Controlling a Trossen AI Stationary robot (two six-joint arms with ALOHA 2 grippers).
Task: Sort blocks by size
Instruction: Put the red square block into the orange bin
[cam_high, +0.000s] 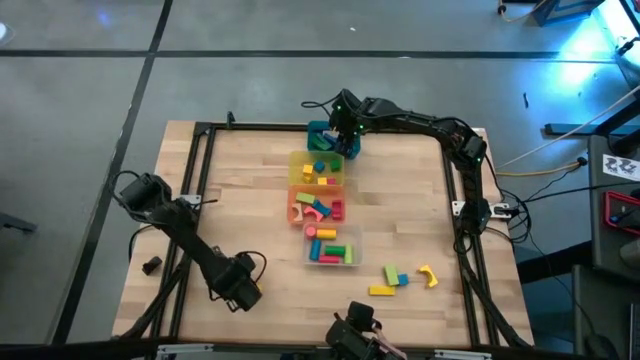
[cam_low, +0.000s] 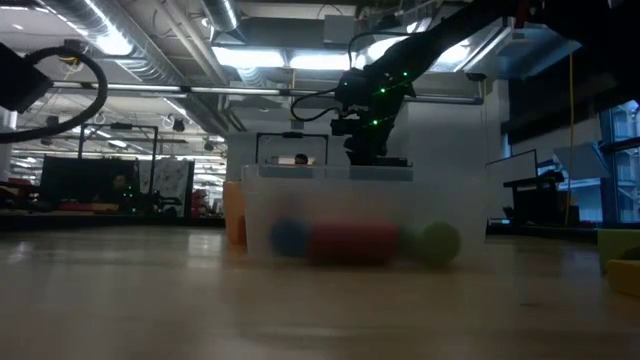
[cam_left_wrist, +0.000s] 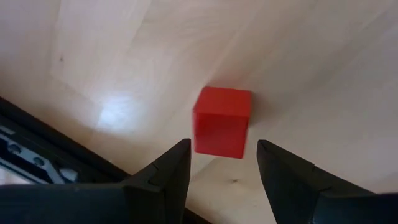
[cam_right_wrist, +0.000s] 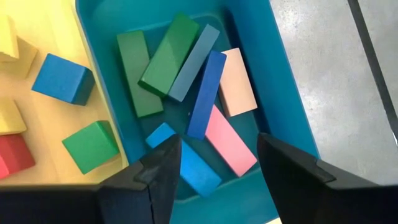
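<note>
A red cube (cam_left_wrist: 222, 121) rests on the bare wooden table near its front left. My left gripper (cam_left_wrist: 222, 163) points down at it, open, with its fingertips short of the cube and to either side. In the high view this gripper (cam_high: 238, 288) hides the cube. My right gripper (cam_right_wrist: 217, 163) hangs open over the teal bin (cam_right_wrist: 292, 118) at the far middle of the table (cam_high: 345, 140), touching nothing. In that bin lie long bars in green, blue and pink (cam_right_wrist: 229, 138). A few loose blocks (cam_high: 395, 278) lie on the table at the front right.
Four bins stand in a row down the table's middle: teal (cam_high: 318, 132), yellow (cam_high: 296, 160) with cubes, orange (cam_high: 293, 192), clear (cam_high: 352, 262). A black frame (cam_high: 200, 170) borders the table. Bare wood lies left and right of the bins.
</note>
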